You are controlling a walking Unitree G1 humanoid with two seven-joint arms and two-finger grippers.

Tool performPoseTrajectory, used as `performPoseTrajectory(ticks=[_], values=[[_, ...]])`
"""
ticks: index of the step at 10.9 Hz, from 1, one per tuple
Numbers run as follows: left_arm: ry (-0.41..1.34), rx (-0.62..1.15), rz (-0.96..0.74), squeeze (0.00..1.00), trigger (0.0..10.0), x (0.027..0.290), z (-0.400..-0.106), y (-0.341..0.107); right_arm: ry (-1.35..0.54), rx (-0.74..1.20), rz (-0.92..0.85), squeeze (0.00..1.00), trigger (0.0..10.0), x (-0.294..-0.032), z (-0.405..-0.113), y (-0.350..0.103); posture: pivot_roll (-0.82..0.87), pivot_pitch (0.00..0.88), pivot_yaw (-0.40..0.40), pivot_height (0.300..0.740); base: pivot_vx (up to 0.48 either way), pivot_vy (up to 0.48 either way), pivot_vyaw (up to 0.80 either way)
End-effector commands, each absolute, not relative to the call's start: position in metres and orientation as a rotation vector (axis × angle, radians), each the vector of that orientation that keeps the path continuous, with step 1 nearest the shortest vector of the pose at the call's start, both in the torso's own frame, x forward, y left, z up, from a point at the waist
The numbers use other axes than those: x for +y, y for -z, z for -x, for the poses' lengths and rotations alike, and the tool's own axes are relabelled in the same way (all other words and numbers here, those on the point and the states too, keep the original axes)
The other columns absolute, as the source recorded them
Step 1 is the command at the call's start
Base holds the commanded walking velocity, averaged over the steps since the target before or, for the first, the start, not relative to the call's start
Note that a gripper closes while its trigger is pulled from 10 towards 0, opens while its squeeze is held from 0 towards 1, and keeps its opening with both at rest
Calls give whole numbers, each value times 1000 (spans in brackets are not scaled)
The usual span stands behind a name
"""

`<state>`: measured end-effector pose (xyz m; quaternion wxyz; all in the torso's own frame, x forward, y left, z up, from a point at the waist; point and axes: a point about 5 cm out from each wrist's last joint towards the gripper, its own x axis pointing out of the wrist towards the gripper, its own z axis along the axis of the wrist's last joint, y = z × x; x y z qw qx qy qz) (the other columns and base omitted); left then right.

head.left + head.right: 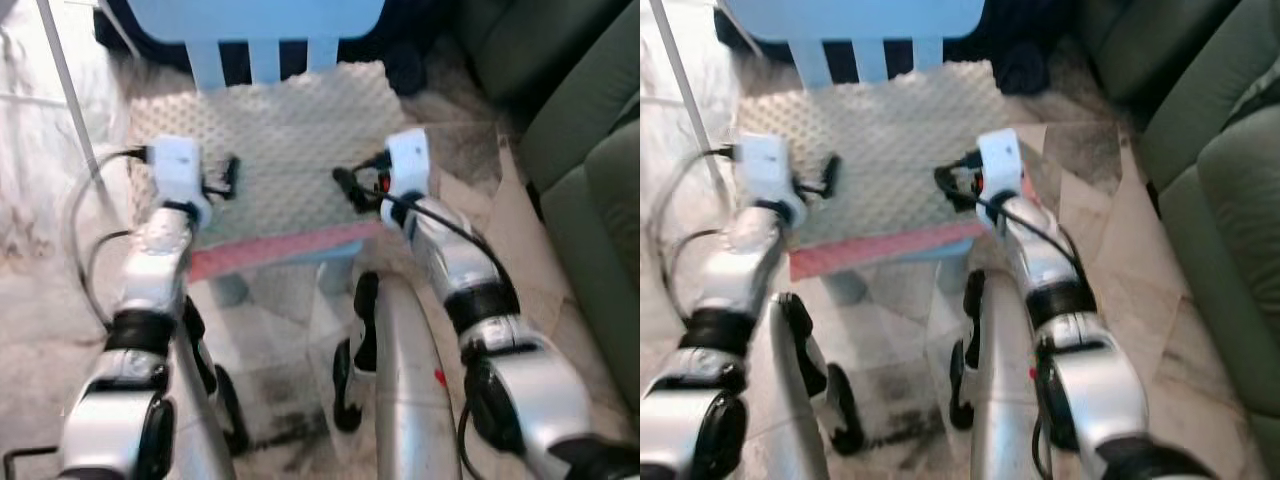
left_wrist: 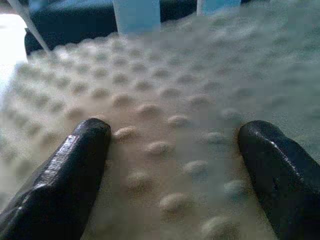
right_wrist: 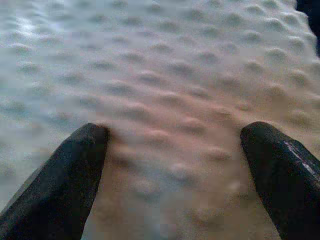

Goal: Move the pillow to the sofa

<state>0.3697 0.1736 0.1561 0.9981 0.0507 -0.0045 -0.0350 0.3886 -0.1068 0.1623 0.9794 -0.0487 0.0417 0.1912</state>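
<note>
Pale, bumpy fabric covers the pillow (image 1: 275, 150), which is laid flat on the seat of a light blue chair (image 1: 262, 40). The left gripper (image 2: 175, 150) and right gripper (image 3: 175, 150) are held over it, fingers spread apart and grasping nothing. A pink edge (image 1: 280, 250) is seen under the pillow's near side. A green sofa (image 1: 590, 170) stands right of the chair, marbled floor (image 1: 470, 150) between them.

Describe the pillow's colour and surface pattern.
The pillow is off-white, covered in rows of small raised bumps; the left wrist view shows them best.
</note>
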Motion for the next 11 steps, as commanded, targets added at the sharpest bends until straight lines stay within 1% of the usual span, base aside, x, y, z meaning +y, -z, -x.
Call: performPoseTrajectory(ticks=[1, 2, 3, 4, 7, 9, 10, 11], values=[[63, 39, -110, 0, 10000, 173, -369, -143, -366, 138, 116, 0, 10000, -112, -386, -147, -9, 426, -101, 475, 0, 0, 0], [72, 62, -102, 0, 10000, 169, -374, -140, -352, 184, 134, 0, 10000, -113, -386, -137, -8, 434, -105, 475, 0, 0, 0], [66, 98, -78, 0, 10000, 168, -377, -133, -340, 258, 140, 0, 6902, -114, -383, -121, -10, 437, -105, 475, 0, 0, 0], [60, 137, -123, 0, 0, 168, -377, -125, -329, 304, 130, 0, 0, -113, -381, -111, -12, 437, -107, 475, 0, 0, 0], [55, 186, -138, 0, 0, 169, -376, -112, -320, 326, 87, 0, 0, -107, -379, -105, -17, 441, -110, 475, 0, 0, 0], [32, 203, -111, 0, 0, 172, -374, -107, -317, 336, 80, 0, 0, -109, -379, -103, -16, 440, -120, 475, 0, 0, 0], [38, 228, -80, 0, 0, 170, -374, -103, -324, 340, 83, 0, 0, -111, -378, -102, -6, 437, -130, 475, 0, 0, 0], [54, 241, -92, 0, 0, 168, -374, -102, -321, 342, 79, 0, 0, -112, -378, -102, -2, 436, -137, 475, 0, 0, 0]])
